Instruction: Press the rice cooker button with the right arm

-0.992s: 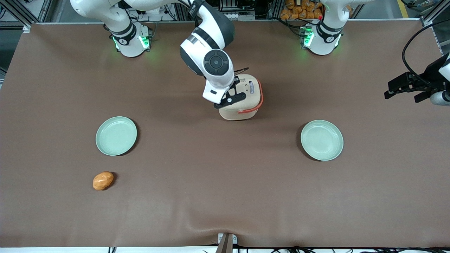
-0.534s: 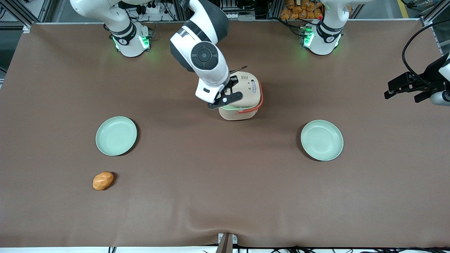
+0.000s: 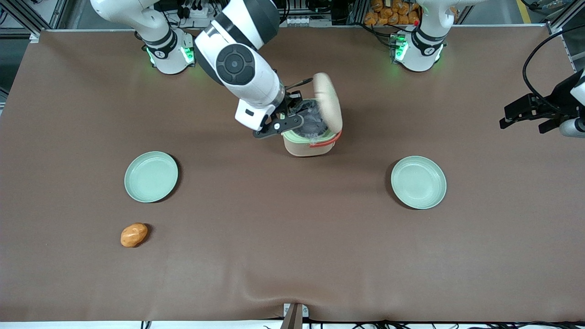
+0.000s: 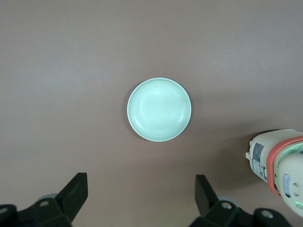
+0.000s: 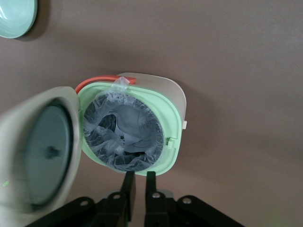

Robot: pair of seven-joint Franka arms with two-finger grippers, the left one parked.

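Note:
The rice cooker (image 3: 307,147) stands mid-table, cream with a red-orange handle. Its lid (image 3: 328,101) stands open and upright, baring the pale green rim and a dark pot lined with crinkled clear film (image 3: 310,121). My right arm's gripper (image 3: 289,121) hangs at the rim's edge on the working arm's side, well above it, its fingers close together with a narrow gap, holding nothing. In the right wrist view the gripper (image 5: 140,174) is at the green rim (image 5: 173,124), with the lid's inside (image 5: 43,150) beside the pot. The cooker also shows in the left wrist view (image 4: 262,157).
Two pale green plates lie nearer the front camera, one toward the working arm's end (image 3: 151,177) and one toward the parked arm's end (image 3: 418,182), the latter also in the left wrist view (image 4: 159,109). An orange bread-like lump (image 3: 134,234) lies nearer still.
The cooker's lid has swung from closed to open and upright. My right arm and gripper have risen off the lid top, to well above the rim's edge.

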